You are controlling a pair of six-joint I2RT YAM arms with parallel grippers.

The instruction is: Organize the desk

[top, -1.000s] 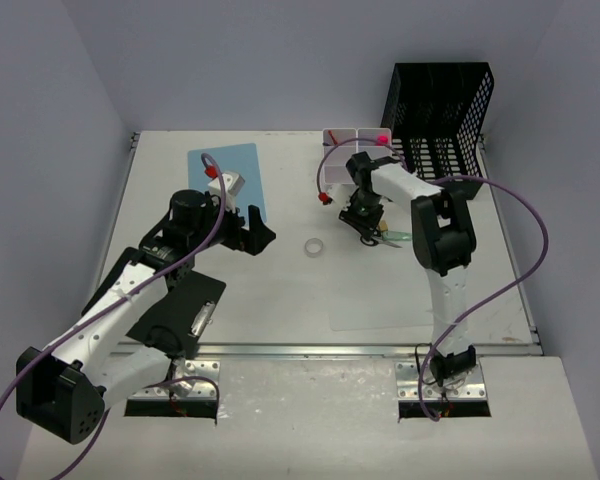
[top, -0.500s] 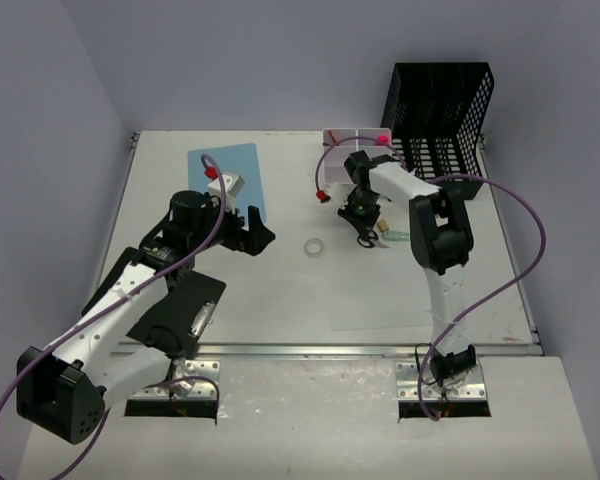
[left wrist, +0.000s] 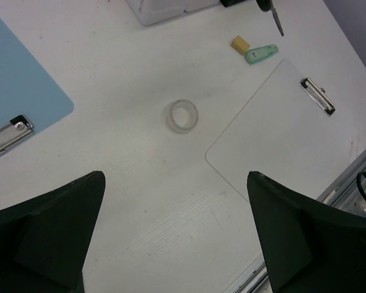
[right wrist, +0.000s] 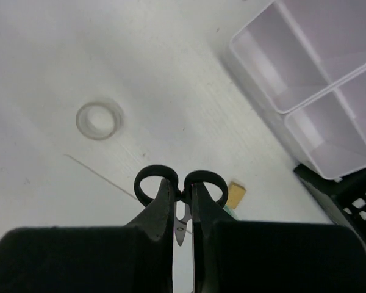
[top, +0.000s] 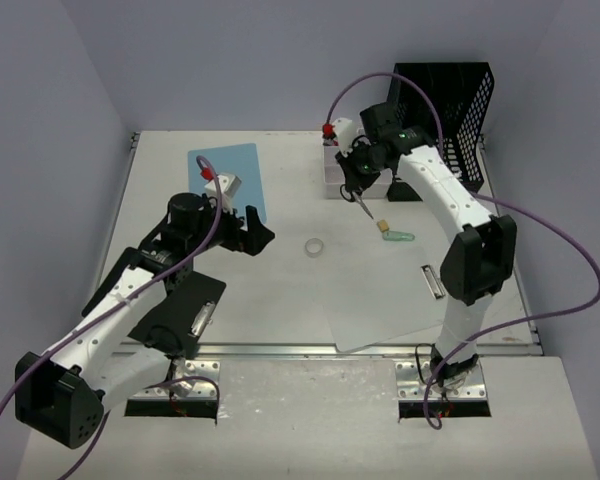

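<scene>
I see my right arm stretched to the top view's upper right, jaws clamped on black scissors, blades down over the off-white surface filling mid-frame. My left arm crooks at the frame's left, jaws wide.

Robot lab test cell dressed up as an office desk. Bare grey walls box in an off-white desk, and two arms are bolted by a metal rail at its near edge. Office props:
- tape roll straight ahead of the left gripper's wide-apart jaws
- blue clipboard to their left, clear clipboard to their right
- white compartment bins and black mesh rack ahead-right of the right gripper, which pinches scissors
</scene>
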